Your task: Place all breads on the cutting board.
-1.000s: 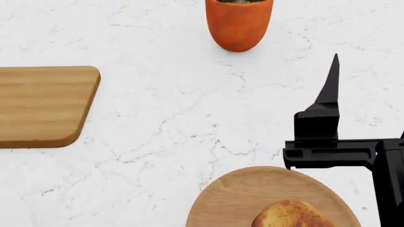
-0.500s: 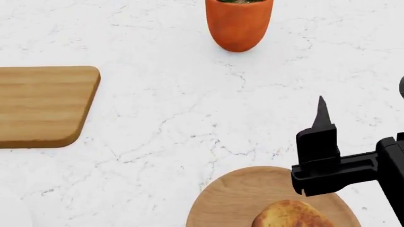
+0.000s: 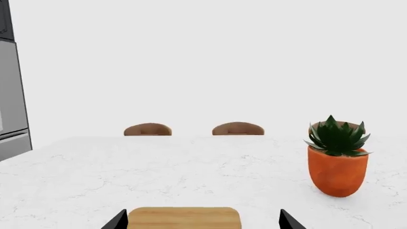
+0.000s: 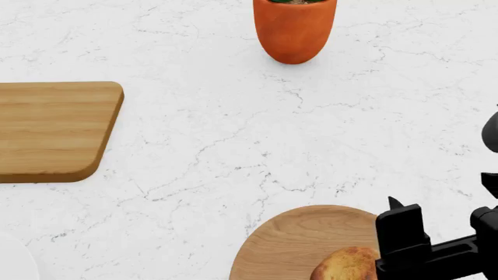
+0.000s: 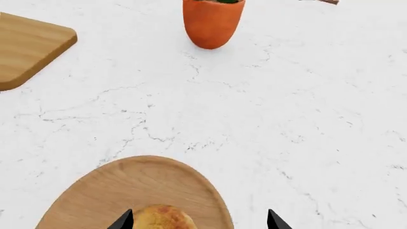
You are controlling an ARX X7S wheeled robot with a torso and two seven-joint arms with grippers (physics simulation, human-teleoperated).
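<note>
A golden-brown bread (image 4: 348, 263) lies on a round wooden plate (image 4: 300, 239) at the bottom of the head view; it also shows in the right wrist view (image 5: 160, 219). My right gripper (image 5: 199, 220) is open, well above the plate and the bread. In the head view the gripper's body (image 4: 420, 251) covers the bread's right side. The light-brown cutting board (image 4: 53, 129) lies at the far left and shows in the left wrist view (image 3: 184, 217). My left gripper (image 3: 200, 221) is open, with the board well ahead of it.
An orange pot (image 4: 294, 29) with a green succulent (image 3: 337, 136) stands at the back of the white marble table (image 4: 233, 146). A white plate's rim (image 4: 16, 259) shows at the bottom left. Three chair backs (image 3: 147, 130) stand beyond the table.
My right gripper has dropped and drawn back toward the round plate, still well above the bread. The bread, plate and board have not moved.
</note>
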